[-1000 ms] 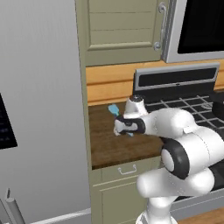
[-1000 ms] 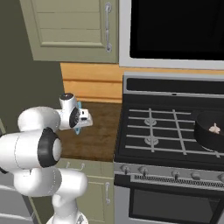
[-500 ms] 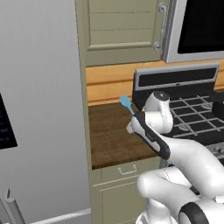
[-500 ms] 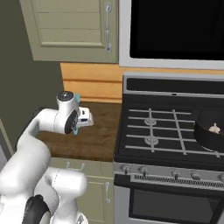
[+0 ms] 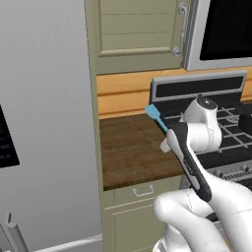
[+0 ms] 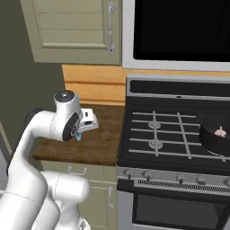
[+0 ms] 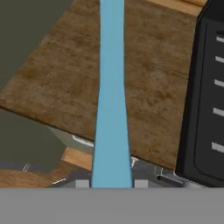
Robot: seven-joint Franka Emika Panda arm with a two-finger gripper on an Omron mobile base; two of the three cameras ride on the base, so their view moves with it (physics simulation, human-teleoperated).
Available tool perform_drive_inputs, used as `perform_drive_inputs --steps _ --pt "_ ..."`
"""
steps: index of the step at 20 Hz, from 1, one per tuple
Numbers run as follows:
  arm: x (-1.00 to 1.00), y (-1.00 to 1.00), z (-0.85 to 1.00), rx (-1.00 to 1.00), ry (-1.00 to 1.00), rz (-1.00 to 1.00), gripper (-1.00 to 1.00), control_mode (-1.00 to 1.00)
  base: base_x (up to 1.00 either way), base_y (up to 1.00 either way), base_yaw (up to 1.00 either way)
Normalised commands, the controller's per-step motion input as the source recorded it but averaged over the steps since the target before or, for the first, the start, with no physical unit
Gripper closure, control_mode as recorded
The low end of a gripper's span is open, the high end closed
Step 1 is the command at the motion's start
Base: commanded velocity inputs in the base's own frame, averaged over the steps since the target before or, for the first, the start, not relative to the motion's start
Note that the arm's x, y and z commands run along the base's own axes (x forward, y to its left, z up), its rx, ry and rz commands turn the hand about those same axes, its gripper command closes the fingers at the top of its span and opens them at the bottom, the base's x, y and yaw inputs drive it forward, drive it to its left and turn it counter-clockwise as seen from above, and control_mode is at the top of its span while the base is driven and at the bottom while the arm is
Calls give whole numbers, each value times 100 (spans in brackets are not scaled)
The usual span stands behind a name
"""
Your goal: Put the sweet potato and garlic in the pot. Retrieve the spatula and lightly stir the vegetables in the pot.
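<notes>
Against the frame of a second ago, you see the arm has swung from low over the counter toward the stove, and the spatula (image 5: 157, 116) has risen with it; its light blue head now points to about 10 o'clock in the left base view, in front of the wooden backsplash (image 5: 123, 101). The gripper (image 7: 112, 183) is closed narrow on the spatula handle, which runs straight up the hand view toward 12 o'clock over the wooden counter (image 7: 57, 83). The counter edge and a drawer pull lie below it; the black stove side (image 7: 208, 92) bounds it at 3 o'clock. In the right base view the pot (image 6: 215, 134) sits on the stove (image 6: 170, 134) at 3 o'clock, well apart from the gripper, with the pale garlic (image 6: 220, 131) inside. The grates between stand bare.
</notes>
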Motion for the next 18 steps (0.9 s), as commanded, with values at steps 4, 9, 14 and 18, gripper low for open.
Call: perform_drive_inputs --steps 4,9,14,18 --pt "-83 -42 83 -12 0 19 100 -100 0 0 0" --pt "-20 -15 79 -3 9 2 100 -100 0 0 0" --pt "-30 -10 72 -1 1 0 100 -100 0 0 0" --pt "-13 -6 31 0 -1 0 100 -100 0 0 0"
